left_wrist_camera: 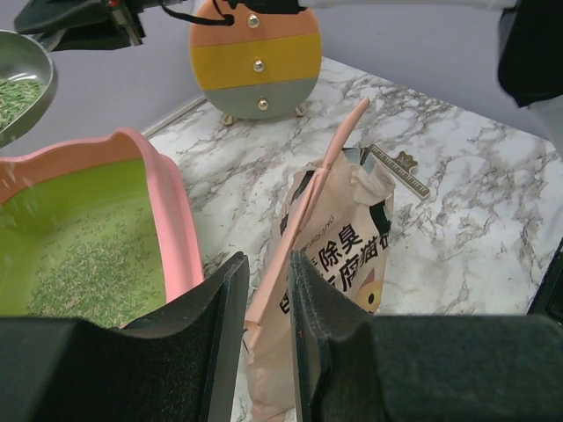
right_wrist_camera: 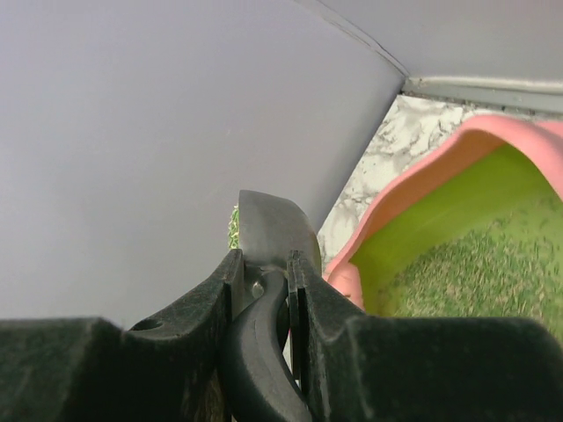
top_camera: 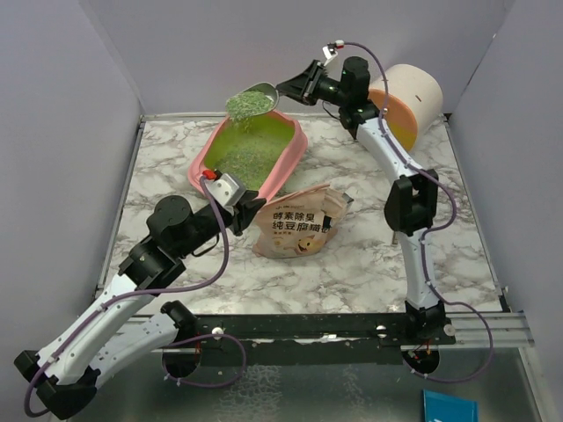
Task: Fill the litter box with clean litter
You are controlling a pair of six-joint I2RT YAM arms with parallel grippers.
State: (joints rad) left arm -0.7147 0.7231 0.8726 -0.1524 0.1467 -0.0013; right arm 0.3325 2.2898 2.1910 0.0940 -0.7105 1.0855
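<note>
Right fingers point(right_wrist_camera: 321, 303) clamp the metal scoop point(right_wrist_camera: 268, 224) heaped with granular clean litter point(top_camera: 249, 104); left fingers point(left_wrist_camera: 220, 308) are parted near the crinkled pouch point(left_wrist_camera: 352, 251).

A beige-orange pouch point(top_camera: 299, 230) printed with dark characters leans upright near the middle of the marble table point(top_camera: 352, 281), its top open. A round cabinet point(top_camera: 409, 101) with orange, yellow and cream drawers stands on small feet at the far right corner. A grey metal scoop point(left_wrist_camera: 26, 54) hangs tilted in the air. A blue item point(top_camera: 449, 407) lies beyond the table's near edge
</note>
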